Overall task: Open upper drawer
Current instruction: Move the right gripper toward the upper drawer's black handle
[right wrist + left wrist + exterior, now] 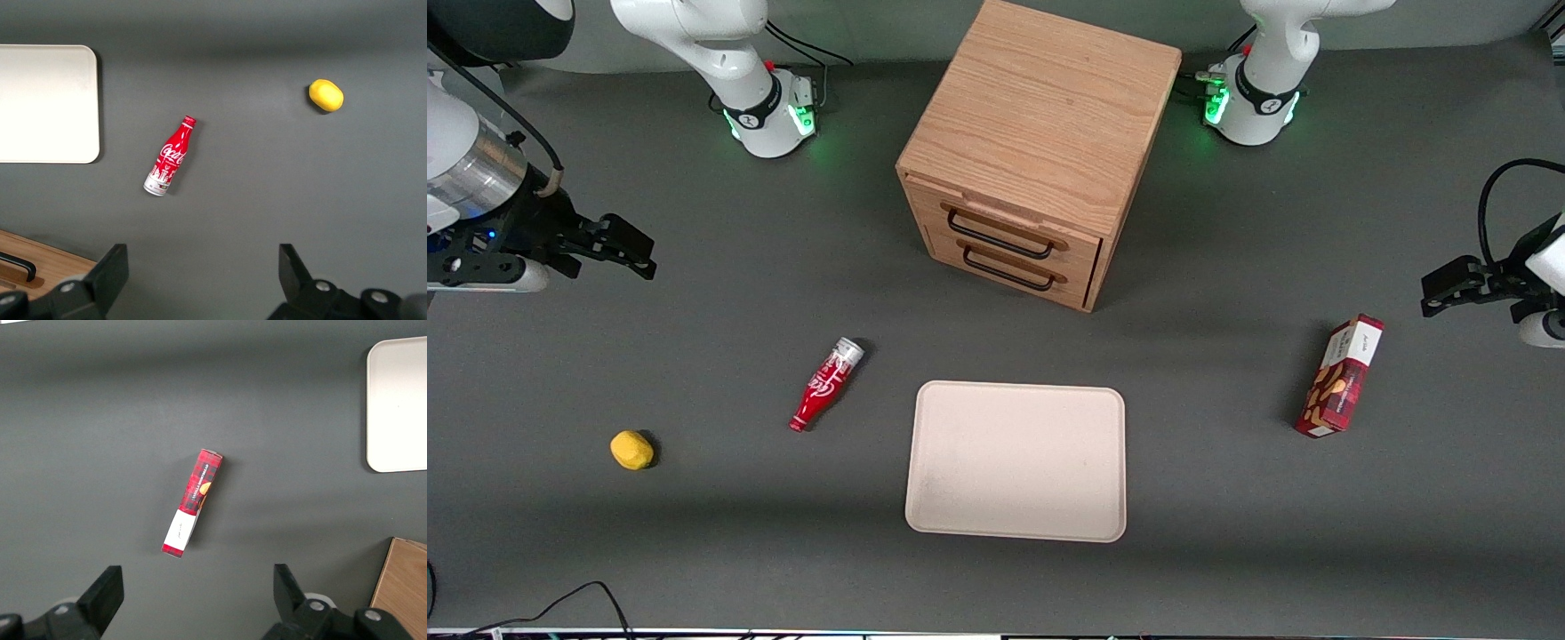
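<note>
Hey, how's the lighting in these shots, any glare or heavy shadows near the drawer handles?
Front view: even overhead light, soft shadow under the cabinet; the upper drawer handle reads crisp, no glare. Right wrist view: the tray is slightly washed out, the bottle sharp; the gripper hangs open above bare table.
</note>
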